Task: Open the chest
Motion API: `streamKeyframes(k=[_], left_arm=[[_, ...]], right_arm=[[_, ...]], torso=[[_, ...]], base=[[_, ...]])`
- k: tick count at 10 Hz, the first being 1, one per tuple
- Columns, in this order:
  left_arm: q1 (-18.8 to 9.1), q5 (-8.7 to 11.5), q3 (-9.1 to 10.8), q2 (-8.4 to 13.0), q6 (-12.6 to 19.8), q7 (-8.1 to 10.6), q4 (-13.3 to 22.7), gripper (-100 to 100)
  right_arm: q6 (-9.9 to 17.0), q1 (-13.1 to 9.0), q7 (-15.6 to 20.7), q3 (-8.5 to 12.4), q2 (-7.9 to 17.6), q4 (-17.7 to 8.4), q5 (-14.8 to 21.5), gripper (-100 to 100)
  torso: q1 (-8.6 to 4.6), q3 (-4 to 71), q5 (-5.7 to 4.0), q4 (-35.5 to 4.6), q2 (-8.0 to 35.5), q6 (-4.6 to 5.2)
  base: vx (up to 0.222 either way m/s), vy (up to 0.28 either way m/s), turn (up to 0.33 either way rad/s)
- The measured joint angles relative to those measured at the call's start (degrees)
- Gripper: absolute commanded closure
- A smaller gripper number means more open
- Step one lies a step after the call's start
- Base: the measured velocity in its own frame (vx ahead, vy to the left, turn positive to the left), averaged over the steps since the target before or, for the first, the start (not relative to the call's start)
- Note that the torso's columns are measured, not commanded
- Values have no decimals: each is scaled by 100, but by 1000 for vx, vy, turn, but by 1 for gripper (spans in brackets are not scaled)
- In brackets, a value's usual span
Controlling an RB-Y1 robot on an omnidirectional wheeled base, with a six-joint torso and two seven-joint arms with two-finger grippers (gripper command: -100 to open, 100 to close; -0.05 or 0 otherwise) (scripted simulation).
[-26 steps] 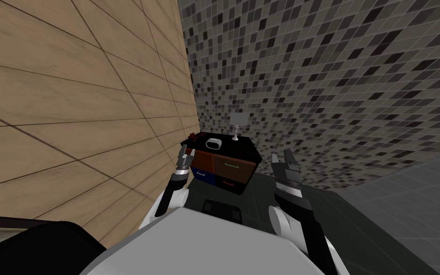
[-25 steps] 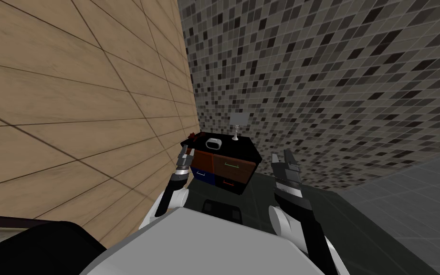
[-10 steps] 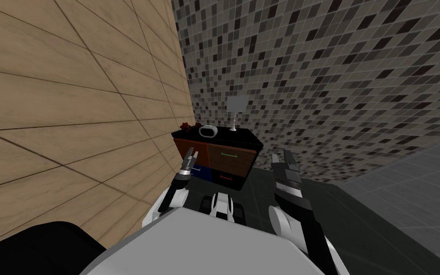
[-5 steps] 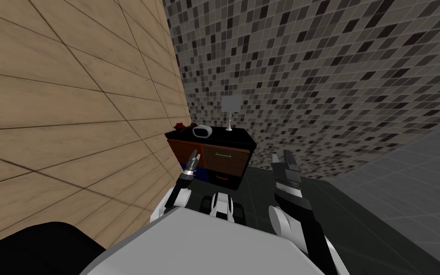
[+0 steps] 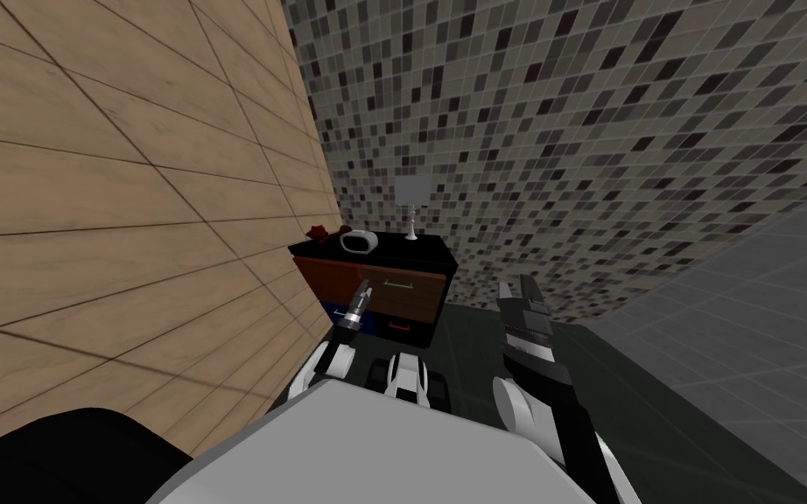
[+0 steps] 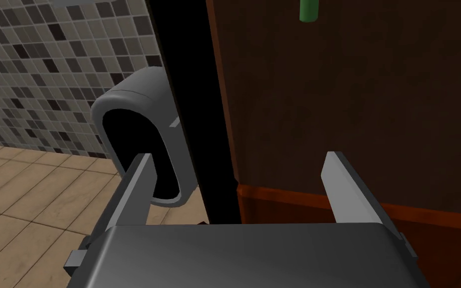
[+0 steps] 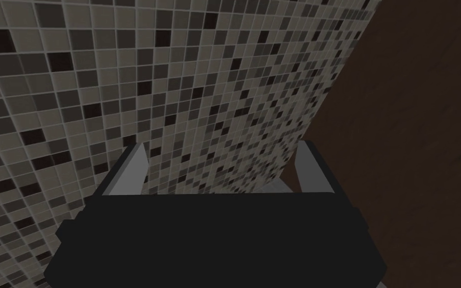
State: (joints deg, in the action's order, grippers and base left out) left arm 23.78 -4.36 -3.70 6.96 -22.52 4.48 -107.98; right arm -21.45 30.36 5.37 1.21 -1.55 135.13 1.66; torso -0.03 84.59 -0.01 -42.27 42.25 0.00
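- Two grippers in view, both with fingers spread and nothing between them.
- Right gripper (image 5: 516, 284) (image 7: 220, 146): held up to the right of the chest and apart from it.
- Left gripper (image 5: 361, 293) (image 6: 238, 156): reaches forward to the chest's front, level with the upper drawers. In the left wrist view its fingers frame the black top's edge and a brown drawer front (image 6: 349, 100). Can't tell if it touches.
- Low chest with black top and brown drawer fronts (image 5: 410, 293): straight ahead, in the corner where the tan plank wall (image 5: 113, 175) meets the grey mosaic tile wall (image 5: 612, 131). Every drawer front looks flush.
- Drawer details: thin green bar handle (image 5: 399, 285) (image 6: 308, 10) on the upper right drawer and a dark blue drawer front (image 5: 340, 313) at lower left.
- On the chest's top: grey oval ring-shaped object (image 5: 358, 241) (image 6: 139, 115), small dark red item (image 5: 317, 231) by the plank wall, and a small table lamp with grey shade (image 5: 412, 197) at the back.
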Motion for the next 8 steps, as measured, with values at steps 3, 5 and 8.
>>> streamKeyframes(k=[3, 5, 8], left_arm=[[-56, -45, -79, -63, 78, -48, 275, -100], [-126, -66, -110, -140, 98, -65, 511, -100], [-69, -72, -114, -126, 238, -51, 321, -100]], right_arm=[[0, 0, 0, 0, 1, 0, 0, 0], [0, 0, 0, 1, 1, 0, 0, 0], [0, 1, 0, 1, 1, 0, 0, 0]], torso=[[12, -6, 4, -3, 9, 0], [4, 0, 1, 0, 0, 0], [12, 8, 3, 4, -15, 0]], base=[[15, -65, -39], [21, -40, -25], [63, 1, -13]])
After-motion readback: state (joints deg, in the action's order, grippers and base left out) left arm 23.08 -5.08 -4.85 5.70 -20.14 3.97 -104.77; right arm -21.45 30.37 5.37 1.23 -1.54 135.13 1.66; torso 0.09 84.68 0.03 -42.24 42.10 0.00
